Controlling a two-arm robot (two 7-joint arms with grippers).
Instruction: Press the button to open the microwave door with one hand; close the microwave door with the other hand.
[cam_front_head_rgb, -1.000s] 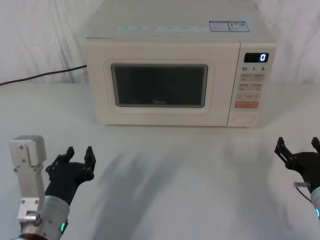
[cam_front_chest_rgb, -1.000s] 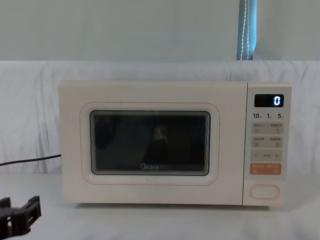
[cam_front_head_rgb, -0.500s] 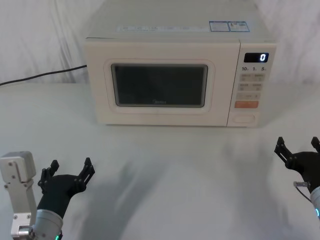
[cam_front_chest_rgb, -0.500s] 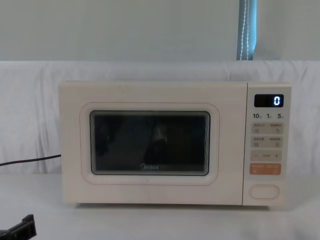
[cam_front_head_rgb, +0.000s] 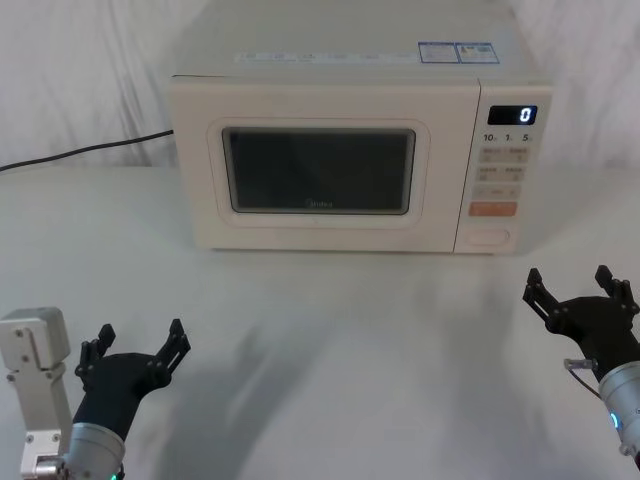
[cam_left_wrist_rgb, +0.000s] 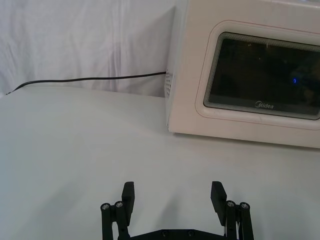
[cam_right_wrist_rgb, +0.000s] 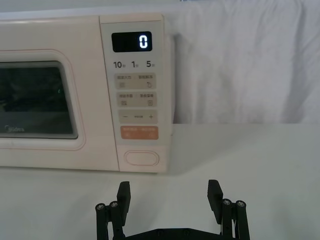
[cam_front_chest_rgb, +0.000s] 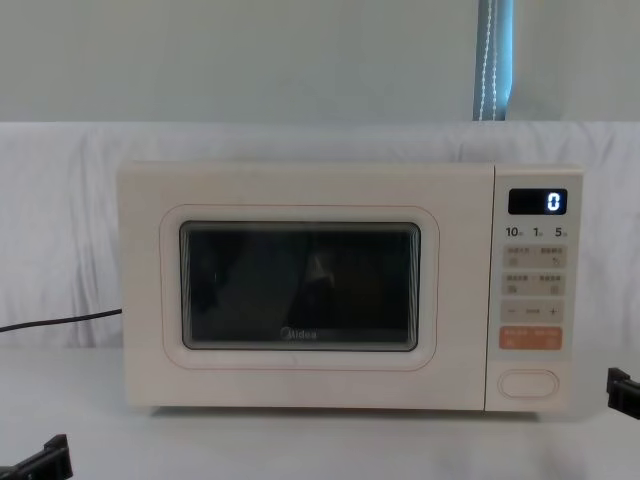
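From the head view, the large cream rectangular microwave door with its dark rounded glass window sits flush and closed at the back of the white cloth-covered surface. To its right on the control panel, the black display reads "0", with "10", "1" and "5" printed beneath; below them come the orange rectangular key and, lowest of all, the wide cream pill-shaped button. The left gripper hovers over the near left part of the surface with its black fingers spread apart, well short of the microwave. The right gripper hangs near the right edge, fingers likewise apart, nearer the panel than the door.

From the left wrist view, the left gripper's fingers stand wide open over bare cloth; the door's "Midea" logo is legible, and a black power cable trails from the microwave's side.

From the right wrist view, open fingers face the pill-shaped button, apart from it.

From the chest view, the door is shut, "Midea" below the window.
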